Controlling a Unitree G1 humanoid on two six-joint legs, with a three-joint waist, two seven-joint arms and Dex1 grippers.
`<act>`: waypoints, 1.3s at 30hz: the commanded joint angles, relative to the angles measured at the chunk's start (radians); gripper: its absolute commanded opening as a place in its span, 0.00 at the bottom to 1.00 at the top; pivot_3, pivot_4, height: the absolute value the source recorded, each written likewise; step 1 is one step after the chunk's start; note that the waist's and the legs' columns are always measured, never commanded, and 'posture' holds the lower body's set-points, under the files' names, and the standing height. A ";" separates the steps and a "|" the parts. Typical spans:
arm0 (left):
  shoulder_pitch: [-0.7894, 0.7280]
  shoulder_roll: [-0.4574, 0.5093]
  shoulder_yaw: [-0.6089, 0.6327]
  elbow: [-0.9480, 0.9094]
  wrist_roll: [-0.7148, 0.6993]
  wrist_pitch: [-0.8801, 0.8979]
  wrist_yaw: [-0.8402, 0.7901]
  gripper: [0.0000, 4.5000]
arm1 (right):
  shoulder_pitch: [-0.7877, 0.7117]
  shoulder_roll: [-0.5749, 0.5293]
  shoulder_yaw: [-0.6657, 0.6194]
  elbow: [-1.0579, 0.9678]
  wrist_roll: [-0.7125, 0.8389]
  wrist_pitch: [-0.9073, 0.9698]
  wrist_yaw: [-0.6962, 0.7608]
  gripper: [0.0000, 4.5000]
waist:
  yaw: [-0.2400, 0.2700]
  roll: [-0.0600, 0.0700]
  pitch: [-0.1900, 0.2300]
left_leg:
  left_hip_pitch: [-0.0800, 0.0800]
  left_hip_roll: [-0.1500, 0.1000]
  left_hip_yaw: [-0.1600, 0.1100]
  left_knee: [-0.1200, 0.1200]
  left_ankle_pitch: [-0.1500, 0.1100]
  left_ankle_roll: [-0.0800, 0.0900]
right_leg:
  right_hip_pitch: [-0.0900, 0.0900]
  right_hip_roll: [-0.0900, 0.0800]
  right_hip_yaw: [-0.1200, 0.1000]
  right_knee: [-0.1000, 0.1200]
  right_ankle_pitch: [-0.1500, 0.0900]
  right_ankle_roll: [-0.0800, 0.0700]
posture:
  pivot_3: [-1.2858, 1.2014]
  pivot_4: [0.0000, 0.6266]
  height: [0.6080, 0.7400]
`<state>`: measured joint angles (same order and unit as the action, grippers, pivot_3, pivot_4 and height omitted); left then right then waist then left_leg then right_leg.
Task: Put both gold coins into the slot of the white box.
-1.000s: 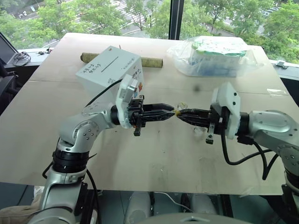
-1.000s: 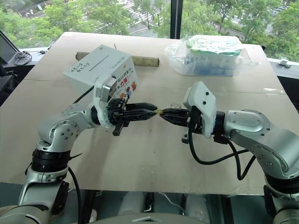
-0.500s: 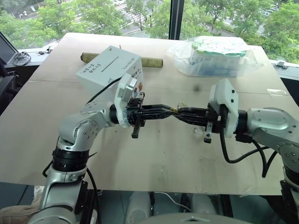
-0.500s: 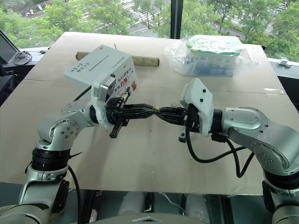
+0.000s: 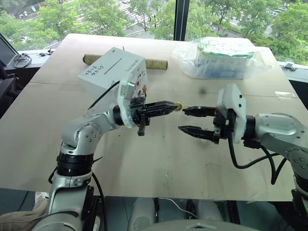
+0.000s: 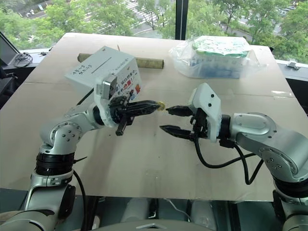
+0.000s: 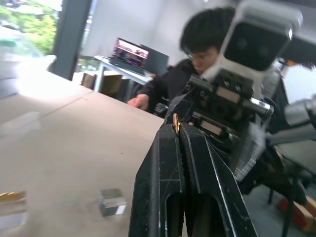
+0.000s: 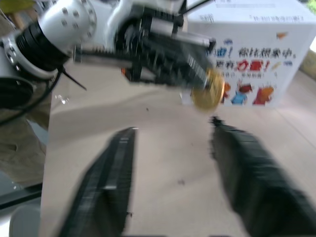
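My left gripper (image 5: pixel 174 104) is shut on a gold coin (image 5: pixel 179 104), which it holds edge-on above the middle of the table. The coin also shows at the fingertips (image 7: pixel 175 123) and in front of the box (image 8: pixel 207 94). Just right of the coin, my right gripper (image 5: pixel 186 119) stands open and apart from it, with nothing between its fingers (image 8: pixel 106 182). The white box (image 5: pixel 113 72) sits behind the left arm, its slot (image 5: pixel 113 66) on the top face. A gold-yellow sliver (image 7: pixel 10 196) lies on a clear holder; I cannot tell whether it is a coin.
A cardboard tube (image 5: pixel 156 63) lies behind the box. A clear plastic bag of green-white packs (image 5: pixel 221 57) sits at the back right. A small clear holder (image 7: pixel 111 202) rests on the table. A person (image 7: pixel 197 44) sits beyond the table's right side.
The two grippers met at the coin; now the right gripper has opened and let go, while the left has shut on the coin and drawn slightly away to the left.
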<state>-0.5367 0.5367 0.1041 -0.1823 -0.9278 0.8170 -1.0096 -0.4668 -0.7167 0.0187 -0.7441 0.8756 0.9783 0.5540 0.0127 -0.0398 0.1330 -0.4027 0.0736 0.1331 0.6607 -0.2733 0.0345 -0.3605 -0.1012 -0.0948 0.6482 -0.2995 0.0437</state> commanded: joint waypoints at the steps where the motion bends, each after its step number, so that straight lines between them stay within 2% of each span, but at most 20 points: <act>1: -0.006 -0.004 0.135 -0.054 -0.060 0.018 0.174 0.00 | 0.031 -0.054 -0.082 -0.033 -0.068 -0.067 -0.003 0.93 | 0.001 0.000 0.000 | 0.000 0.000 0.000 0.000 0.000 0.000 | 0.000 0.000 0.000 0.000 0.000 0.000 | 0.52 0.24 1.00; 3: -0.014 -0.003 0.191 -0.089 -0.051 0.028 0.315 0.00 | 0.042 -0.075 -0.122 -0.045 -0.085 -0.101 0.002 0.93 | 0.000 0.000 0.000 | 0.000 0.000 -0.001 0.000 0.000 0.000 | 0.000 0.000 0.000 0.000 0.000 0.000 | 0.52 0.24 1.00; 6: -0.069 0.012 0.231 -0.135 0.074 0.015 0.564 0.00 | 0.042 -0.066 -0.197 -0.050 -0.064 -0.164 0.019 0.93 | 0.002 -0.001 0.001 | 0.000 0.000 -0.001 0.000 0.000 0.000 | 0.000 0.000 0.000 0.000 0.000 0.000 | 0.52 0.24 1.00; 8: -0.124 0.059 0.207 -0.153 0.228 0.014 0.724 0.00 | 0.037 -0.083 -0.229 -0.047 -0.070 -0.175 0.018 0.93 | 0.004 -0.002 0.001 | -0.001 0.000 -0.003 0.000 0.000 0.000 | 0.001 0.000 -0.002 -0.001 0.000 0.000 | 0.52 0.24 1.00; 10: -0.186 0.122 0.175 -0.143 0.295 0.111 0.812 0.00 | 0.033 -0.096 -0.250 -0.037 -0.063 -0.178 0.020 0.93 | 0.002 -0.003 0.002 | -0.001 0.000 -0.003 0.000 0.000 0.000 | 0.001 0.000 -0.002 -0.001 0.000 0.000 | 0.52 0.24 1.00; 12: -0.242 0.190 0.139 -0.121 0.314 0.194 0.812 0.00 | 0.038 -0.114 -0.262 -0.029 -0.080 -0.194 0.028 0.93 | 0.002 -0.003 0.002 | -0.001 -0.001 -0.002 0.000 0.000 0.000 | 0.001 0.000 -0.002 -0.001 0.000 0.000 | 0.52 0.24 1.00; 15: -0.263 0.272 0.053 -0.097 0.420 0.161 0.784 0.00 | 0.041 -0.131 -0.277 -0.011 -0.086 -0.209 0.048 0.93 | 0.003 -0.002 0.002 | -0.001 -0.001 -0.002 -0.001 0.000 0.000 | 0.000 0.000 -0.002 -0.002 0.000 0.000 | 0.52 0.24 1.00; 26: -0.244 0.304 -0.040 0.045 0.486 0.142 0.613 0.00 | 0.053 -0.150 -0.280 -0.009 -0.087 -0.284 0.123 0.93 | 0.003 -0.002 0.003 | -0.001 -0.001 -0.001 -0.002 0.000 0.000 | 0.000 0.000 -0.002 -0.002 0.000 0.000 | 0.52 0.24 1.00; 32: -0.289 0.322 -0.044 0.167 0.536 0.102 0.540 0.00 | 0.058 -0.141 -0.332 -0.035 -0.020 -0.325 0.133 0.93 | 0.003 -0.002 0.003 | -0.001 -0.001 -0.001 -0.001 0.000 0.000 | 0.000 0.000 -0.002 -0.002 0.000 0.000 | 0.52 0.24 1.00; 39: -0.294 0.330 -0.048 0.182 0.544 0.146 0.472 0.00 | 0.097 -0.155 -0.333 -0.043 -0.037 -0.342 0.131 0.93 | 0.002 -0.002 0.003 | -0.001 -0.001 -0.001 0.000 0.000 0.000 | 0.000 0.000 -0.002 -0.001 0.000 0.000 | 0.52 0.24 1.00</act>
<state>-0.8222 0.8514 0.0490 0.0062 -0.3903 0.9471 -0.5205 -0.3681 -0.8575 -0.2819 -0.7656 0.8402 0.6614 0.6904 0.0149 -0.0421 0.1356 -0.4038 0.0728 0.1321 0.6610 -0.2731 0.0342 -0.3604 -0.1011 -0.0965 0.6476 -0.2994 0.0441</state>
